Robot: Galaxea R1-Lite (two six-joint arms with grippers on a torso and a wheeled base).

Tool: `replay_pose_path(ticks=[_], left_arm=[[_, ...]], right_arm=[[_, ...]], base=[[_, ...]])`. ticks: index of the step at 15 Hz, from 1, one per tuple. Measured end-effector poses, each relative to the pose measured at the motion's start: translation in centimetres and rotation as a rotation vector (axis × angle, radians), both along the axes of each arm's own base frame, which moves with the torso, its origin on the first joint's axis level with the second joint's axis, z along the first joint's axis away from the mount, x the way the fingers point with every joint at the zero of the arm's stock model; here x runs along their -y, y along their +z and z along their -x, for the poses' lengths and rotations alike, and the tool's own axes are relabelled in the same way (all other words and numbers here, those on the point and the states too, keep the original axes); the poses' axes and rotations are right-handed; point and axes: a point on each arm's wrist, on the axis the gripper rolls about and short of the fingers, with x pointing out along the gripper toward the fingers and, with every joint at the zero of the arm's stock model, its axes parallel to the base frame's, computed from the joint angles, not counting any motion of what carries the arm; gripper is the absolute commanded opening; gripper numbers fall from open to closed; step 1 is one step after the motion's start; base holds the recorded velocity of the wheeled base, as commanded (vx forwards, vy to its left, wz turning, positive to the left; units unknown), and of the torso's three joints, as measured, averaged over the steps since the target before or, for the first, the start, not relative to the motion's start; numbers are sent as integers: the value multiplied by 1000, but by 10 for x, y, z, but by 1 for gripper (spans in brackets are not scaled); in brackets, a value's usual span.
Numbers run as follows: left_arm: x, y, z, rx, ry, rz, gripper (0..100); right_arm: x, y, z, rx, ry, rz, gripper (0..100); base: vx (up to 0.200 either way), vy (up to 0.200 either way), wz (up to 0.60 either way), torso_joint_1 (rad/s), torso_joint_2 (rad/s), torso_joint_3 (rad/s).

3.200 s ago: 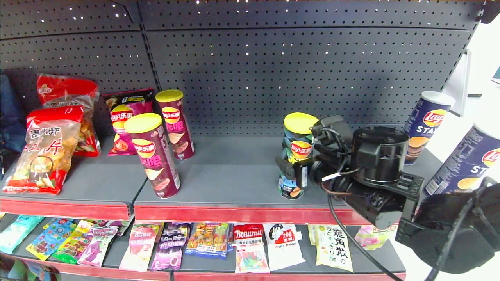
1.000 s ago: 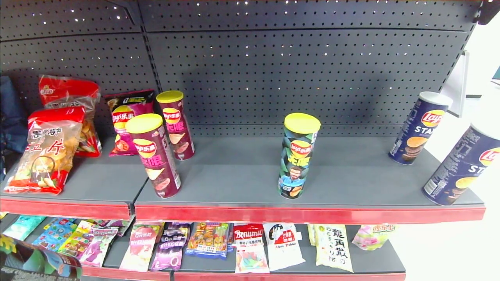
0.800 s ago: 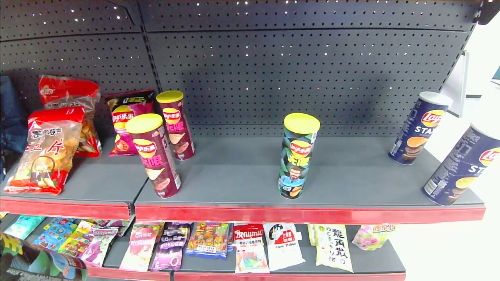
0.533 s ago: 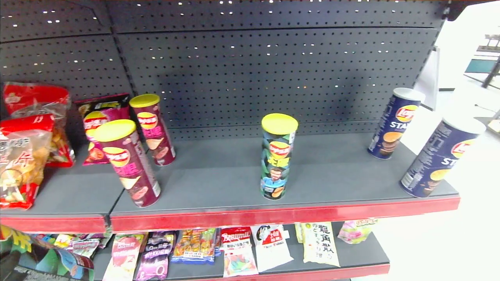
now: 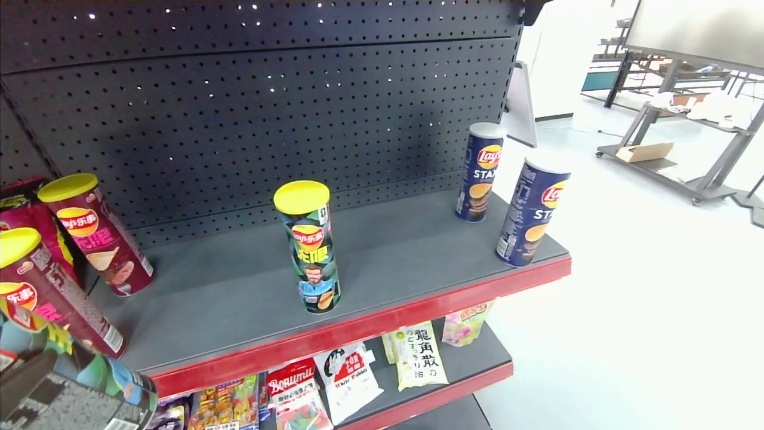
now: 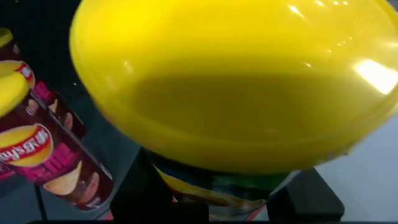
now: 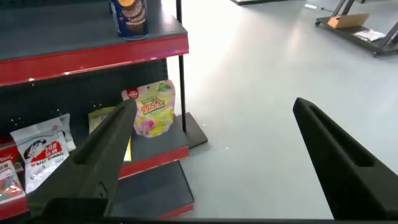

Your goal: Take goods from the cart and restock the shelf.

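My left gripper [image 6: 227, 190] is shut on a green-patterned chip can [image 6: 236, 81] with a yellow lid; its black fingers [image 6: 146, 190] press the can's sides below the lid. That can [image 5: 83, 376] sits at the head view's lower left corner, just in front of the shelf's red edge. A matching green can [image 5: 307, 245] stands upright mid-shelf on the grey shelf board [image 5: 394, 251]. My right gripper [image 7: 214, 107] is open with nothing between its fingers, at about the upper shelf's height, facing the shelf's right end.
Two maroon cans [image 5: 95, 233] stand at the shelf's left and two navy cans [image 5: 531, 209] at its right end. Snack packets [image 5: 352, 376] lie on the lower shelf. Open floor and a metal rack [image 5: 674, 137] are to the right.
The head camera has swung right, so the whole picture has shifted left. My right arm has drawn back out of the head view, leaving the green can on the shelf. The held can has risen into the lower left corner.
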Motion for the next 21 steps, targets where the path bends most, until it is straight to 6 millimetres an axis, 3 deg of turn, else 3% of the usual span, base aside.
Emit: replay_pose_path(ticks=[6, 11, 14, 17, 21], left_arm=[[3, 15, -74, -49, 2, 20, 0], [10, 15, -135, -96, -31, 61, 0], [15, 8, -157, -151, -76, 73, 0], [16, 9, -176, -166, -76, 72, 0], [17, 8, -194, -178, -73, 68, 0]], right_arm=[[0, -1, 0, 5, -5, -61, 100], [0, -1, 0, 36, -10, -367, 100], [2, -1, 0, 77, -76, -581, 100], [6, -1, 1, 182, -265, -771, 100], [12, -1, 4, 468, -517, -1138, 100]], base=[[0, 0, 0, 0, 0, 0], [0, 0, 0, 0, 0, 0], [0, 0, 0, 0, 0, 0], [0, 0, 0, 0, 0, 0], [0, 0, 0, 0, 0, 0]])
